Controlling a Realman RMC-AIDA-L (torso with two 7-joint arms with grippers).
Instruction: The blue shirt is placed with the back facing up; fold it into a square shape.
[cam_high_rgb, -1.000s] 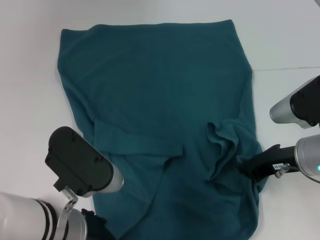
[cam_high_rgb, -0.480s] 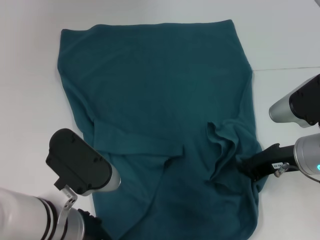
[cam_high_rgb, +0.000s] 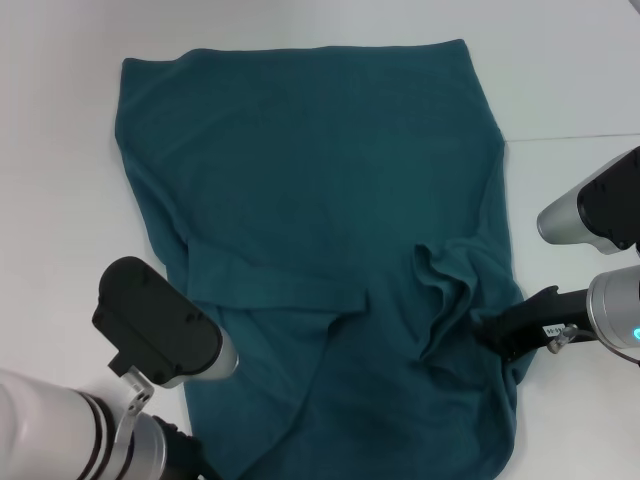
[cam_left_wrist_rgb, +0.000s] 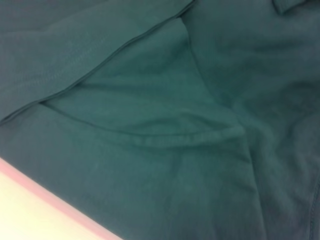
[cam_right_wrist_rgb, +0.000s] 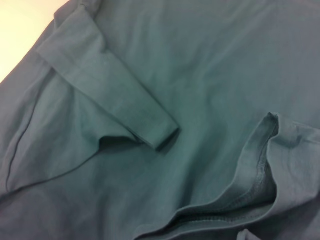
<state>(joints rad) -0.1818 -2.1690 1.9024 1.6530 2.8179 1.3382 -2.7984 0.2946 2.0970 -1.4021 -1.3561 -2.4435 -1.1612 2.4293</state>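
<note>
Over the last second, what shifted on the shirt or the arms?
Almost nothing. The left gripper, at the blue shirt's near-left edge, drifted slightly toward the robot. The right gripper stayed at the bunched right edge. The shirt's folds and outline are unchanged.

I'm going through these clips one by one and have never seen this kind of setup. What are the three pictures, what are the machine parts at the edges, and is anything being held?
The large picture comes from a camera on the robot's head, looking down at a white table. The other two come from cameras on its wrists, close above the cloth.

Spread on the table is the blue shirt, plain side up, with both sleeves already folded in over the body. The sleeve folded in from the robot's left shows clearly in the right wrist view.

The black and silver bulk at the lower left is the left arm, low over that side of the shirt; its fingers are not visible. On the other side, the right gripper reaches to the shirt's edge beside the bunched sleeve. Whether it is pinching the fabric cannot be told.
</note>
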